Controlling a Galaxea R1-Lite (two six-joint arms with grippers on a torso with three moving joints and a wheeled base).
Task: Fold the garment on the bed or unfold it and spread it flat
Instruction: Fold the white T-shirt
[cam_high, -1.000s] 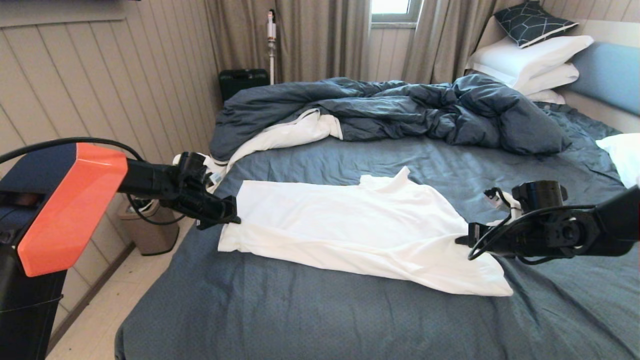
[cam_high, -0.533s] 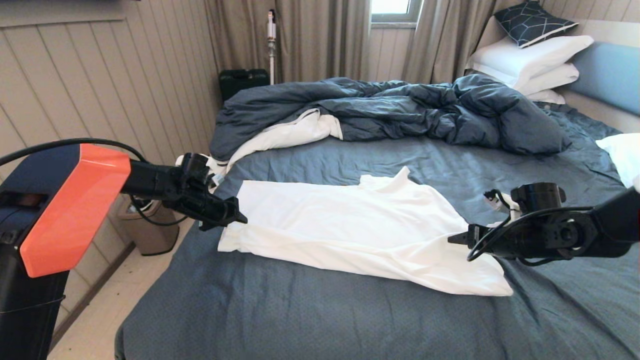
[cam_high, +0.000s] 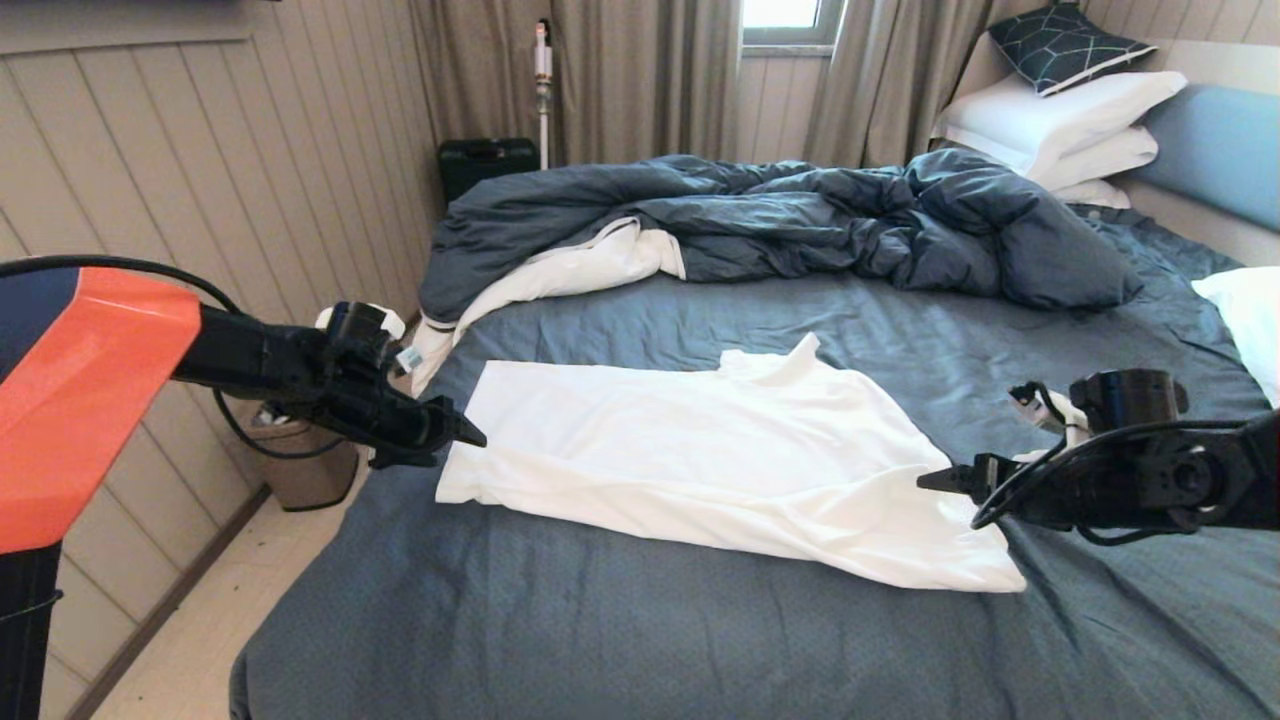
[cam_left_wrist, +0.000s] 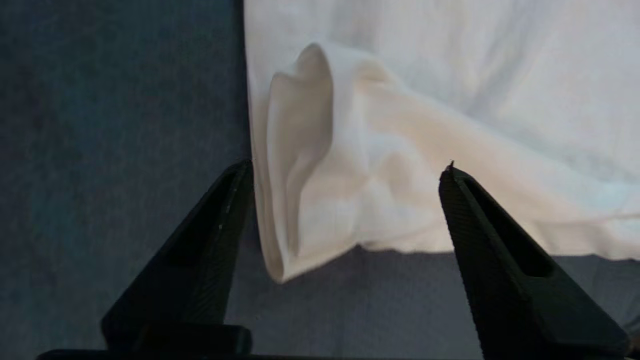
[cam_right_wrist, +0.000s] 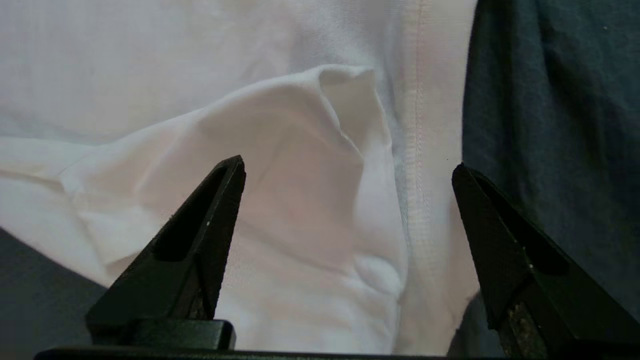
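Head view shows your left gripper (cam_high: 455, 435) and right gripper (cam_high: 950, 478) at opposite ends of the garment (cam_high: 700, 450), jaws apart and gripping nothing. That leaves the shirt lying folded over on the bed (cam_high: 600, 620), apart from the duvet (cam_high: 800, 215).

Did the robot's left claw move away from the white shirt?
No. The left gripper has opened but is still at the shirt's left edge.

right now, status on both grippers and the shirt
Left gripper open at shirt's left edge, right gripper open at its right edge. White shirt folded on the bed, released. Duvet behind, clear.
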